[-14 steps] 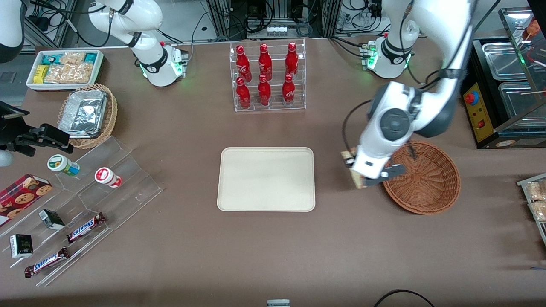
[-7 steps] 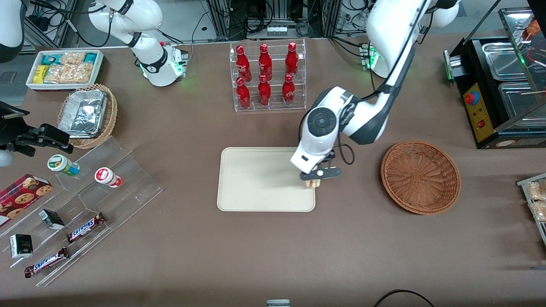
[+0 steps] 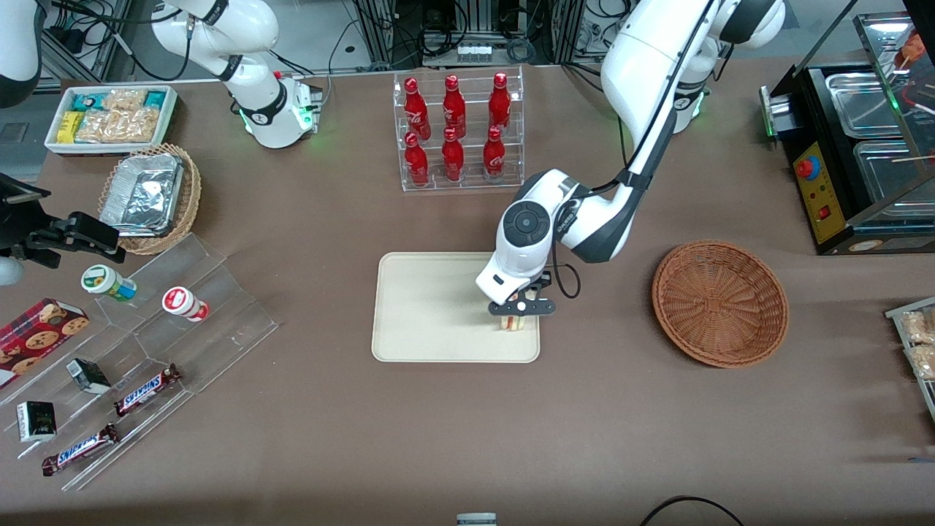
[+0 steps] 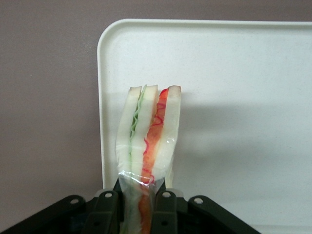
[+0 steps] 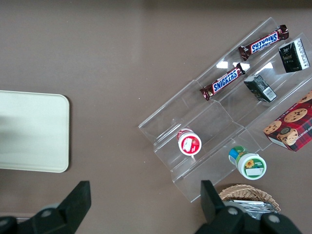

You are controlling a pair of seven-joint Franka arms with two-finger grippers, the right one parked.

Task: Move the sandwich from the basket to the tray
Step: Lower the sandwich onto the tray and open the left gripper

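My gripper point(image 3: 516, 314) is shut on the sandwich point(image 3: 514, 322), a wrapped wedge with pale bread and red, white and green filling point(image 4: 148, 134). It hangs over the cream-beige tray point(image 3: 431, 307), above the corner nearest the basket and the front camera. The wrist view shows the sandwich held edge-on between the black fingers point(image 4: 165, 209) over the tray point(image 4: 234, 97) near its rounded corner. Whether it touches the tray I cannot tell. The reddish-brown wicker basket point(image 3: 719, 303) stands beside the tray toward the working arm's end, with nothing in it.
A clear rack of red bottles point(image 3: 456, 131) stands farther from the camera than the tray. Toward the parked arm's end are an acrylic stepped stand with snacks point(image 3: 139, 343), a tan basket of foil containers point(image 3: 150, 197) and a white bin of packets point(image 3: 109, 117). A black appliance point(image 3: 862, 146) stands past the basket.
The gripper carried the sandwich from beside the basket's rim across to the tray, then shifted a little farther over the tray's near corner and lower.
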